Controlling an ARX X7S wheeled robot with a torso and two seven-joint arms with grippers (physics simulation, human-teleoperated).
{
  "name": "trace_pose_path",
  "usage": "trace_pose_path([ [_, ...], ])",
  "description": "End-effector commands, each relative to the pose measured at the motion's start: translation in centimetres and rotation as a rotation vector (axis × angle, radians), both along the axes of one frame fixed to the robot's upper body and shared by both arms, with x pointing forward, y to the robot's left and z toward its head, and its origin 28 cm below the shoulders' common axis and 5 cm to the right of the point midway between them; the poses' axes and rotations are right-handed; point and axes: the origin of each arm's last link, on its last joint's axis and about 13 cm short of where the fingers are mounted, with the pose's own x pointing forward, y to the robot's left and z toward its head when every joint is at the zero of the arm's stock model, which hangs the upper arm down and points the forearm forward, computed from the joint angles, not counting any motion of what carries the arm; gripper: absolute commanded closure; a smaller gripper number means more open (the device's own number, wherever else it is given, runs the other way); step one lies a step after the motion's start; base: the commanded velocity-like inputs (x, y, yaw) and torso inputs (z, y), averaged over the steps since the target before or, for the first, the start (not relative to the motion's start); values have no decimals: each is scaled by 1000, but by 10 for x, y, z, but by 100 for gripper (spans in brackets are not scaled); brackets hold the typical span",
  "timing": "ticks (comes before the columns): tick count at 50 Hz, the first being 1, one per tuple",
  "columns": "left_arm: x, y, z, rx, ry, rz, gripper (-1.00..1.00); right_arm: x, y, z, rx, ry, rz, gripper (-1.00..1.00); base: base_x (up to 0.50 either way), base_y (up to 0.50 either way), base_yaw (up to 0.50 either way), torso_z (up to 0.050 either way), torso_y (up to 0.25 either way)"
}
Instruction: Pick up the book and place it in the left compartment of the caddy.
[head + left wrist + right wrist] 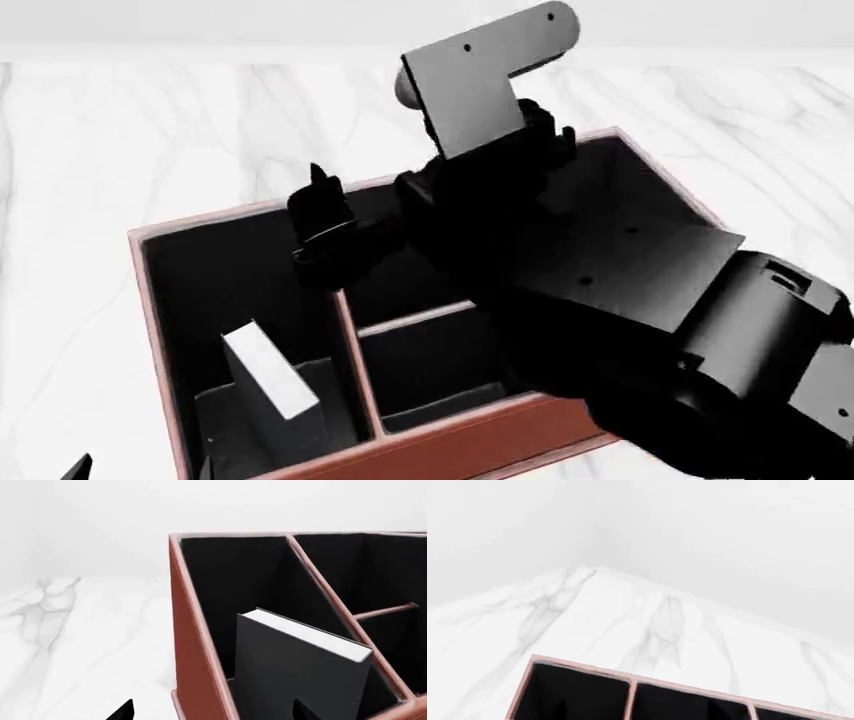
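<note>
1. Black hardback book [267, 375] with white page edges stands tilted inside the left compartment [220, 290] of the caddy [454, 445], at the end nearest the robot; in the left wrist view the book [300, 670] leans inside that long black-lined section [233, 580]
2. Reddish-brown caddy with pale pinkish rims sits on the white marble tabletop [160, 130]; left wrist view shows its outer wall [193, 655] and a divider running alongside the book
3. Left claw [213, 711]: two dark finger tips show at the frame edge in the left wrist view, spread wide apart, one [123, 711] outside the caddy wall, the other in front of the book cover; nothing gripped between them
4. Right arm [601, 290] reaches across the caddy in the head view, covering most of its right half; right claw [320, 225] hangs over the divider near the far end of the left compartment, cannot tell whether its fingers are apart or together
5. Right wrist view shows only the caddy rim [627, 680], marble tabletop [627, 615] and a plain white background
</note>
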Motion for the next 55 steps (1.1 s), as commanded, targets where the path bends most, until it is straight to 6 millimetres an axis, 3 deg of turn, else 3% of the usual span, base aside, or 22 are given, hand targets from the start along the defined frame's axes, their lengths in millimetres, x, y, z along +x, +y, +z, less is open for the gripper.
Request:
trace_pose_path([
  [1,-2,-1,1,2,-9,-4,-100,-78,-26,-57,147,-209,-169,-100,0,0,0,0,0],
  [11,-4,-1,1,18,-24,-4,-100,-104,-31,-100,119,-372,-299,-100,0,0,0,0,0],
  [37,-13,-4,10,59,-75,-20,-100,-107,-34,-110,69,-402,-404,-100,0,0,0,0,0],
  [39,-14,-5,18,67,-84,-7,-100,-108,-34,-109,71,-403,-401,-100,0,0,0,0,0],
  [44,-7,-10,73,88,-190,38,-100,-108,-35,-96,81,-418,-393,-100,0,0,0,0,0],
  [48,11,-16,124,57,-276,3,-100,-104,-37,-70,65,-456,-387,-100,0,0,0,0,0],
  [55,31,-19,177,68,-419,34,-100,-95,-37,-28,34,-531,-378,-100,0,0,0,0,0],
])
